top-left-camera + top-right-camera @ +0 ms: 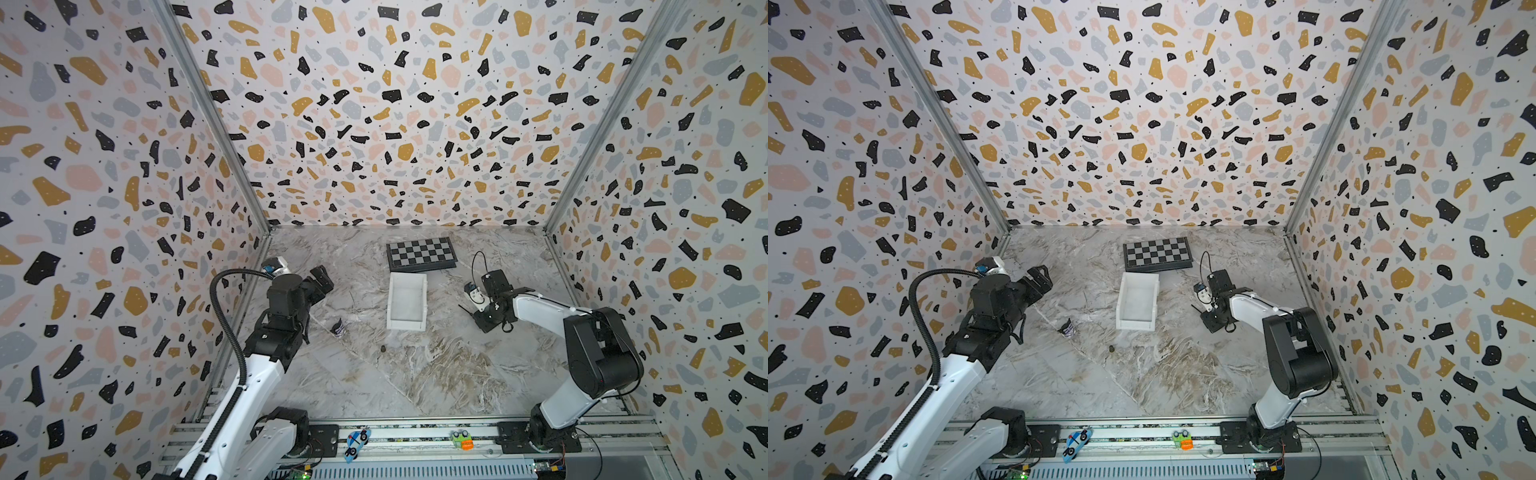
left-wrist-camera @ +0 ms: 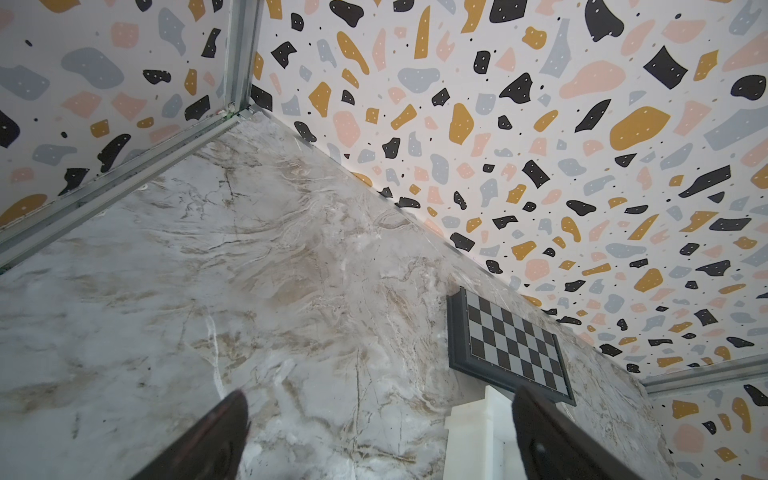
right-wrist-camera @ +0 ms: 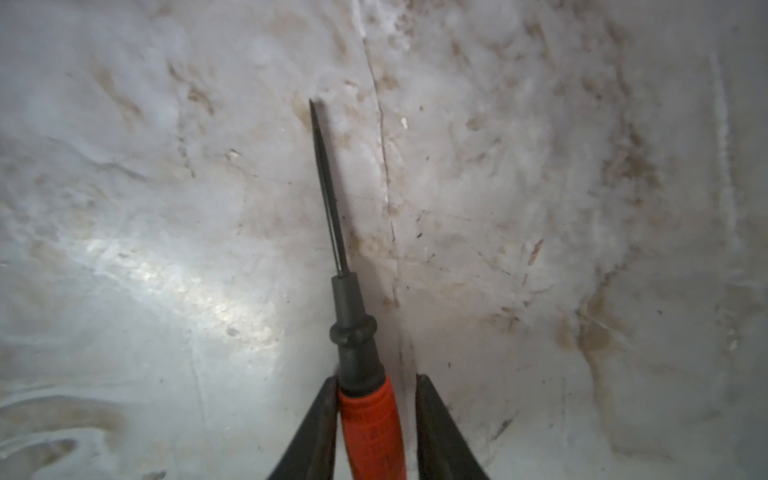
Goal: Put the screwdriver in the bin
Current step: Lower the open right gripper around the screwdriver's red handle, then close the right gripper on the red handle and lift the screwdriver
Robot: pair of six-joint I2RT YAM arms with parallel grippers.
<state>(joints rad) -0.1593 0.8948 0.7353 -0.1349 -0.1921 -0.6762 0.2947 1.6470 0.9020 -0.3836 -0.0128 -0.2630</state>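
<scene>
The screwdriver (image 3: 347, 299) is not in the bin (image 1: 405, 325). It is at the right of the bin, well apart from it, low at the desk (image 1: 415, 374); I cannot tell if it rests on the desk or is a little lifted.

Its red-orange handle stands between the jaws of the right end effector (image 3: 378, 378). The jaws are a little apart. One finger (image 3: 320, 415) touches the handle, and on the other side there is a narrow gap. So I judge that the handle is not clamped.

From this the first danger comes. If the arm rises now, the round handle can slip out or roll away on the smooth desk.

The second danger is the thin shaft, which points forward beyond the fingers. If it is carried too low, its tip can hit the wall of the bin. The bin looks light, so it can slide toward the chessboard (image 1: 420, 253) or tip.

The walls are also low, so a release from too high can make the screwdriver bounce out.

The left end effector (image 2: 380, 399) is open, holds nothing and stands near the bin's other side. A wide move over the bin can meet it.
</scene>
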